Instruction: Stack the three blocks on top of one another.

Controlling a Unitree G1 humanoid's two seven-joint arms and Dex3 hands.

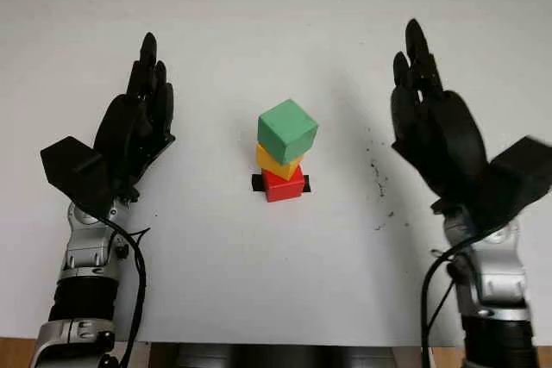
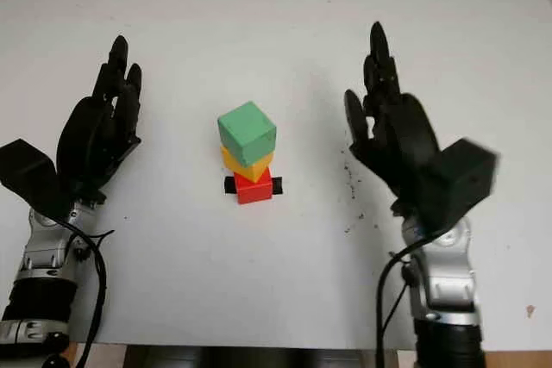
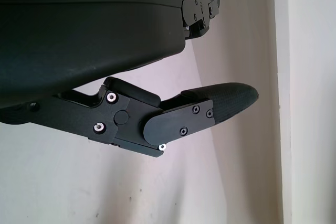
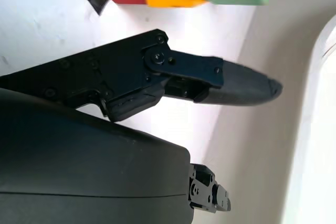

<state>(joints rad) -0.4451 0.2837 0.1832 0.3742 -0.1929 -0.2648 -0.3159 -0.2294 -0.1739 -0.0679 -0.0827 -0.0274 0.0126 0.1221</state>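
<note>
Stack: green block (image 1: 288, 130) on yellow block (image 1: 278, 162) on red block (image 1: 284, 184), mid-desk (image 1: 259, 282). Left hand (image 1: 138, 122) and right hand (image 1: 431, 122) released, flanking. Stacking judged finished; no further move required.

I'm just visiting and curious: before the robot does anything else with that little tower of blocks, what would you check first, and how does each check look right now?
1. All three blocks stacked: ok. The green block sits on the yellow block, which sits on the red block.
2. Stack straight: not ok. The green and yellow blocks are twisted relative to the red one.
3. Base on the black tape mark: ok.
4. Left hand apart from the stack: ok, open, off to its side.
5. Right hand apart from the stack: ok, open, on the other side.
6. Stack firmly balanced: cannot tell.
</note>
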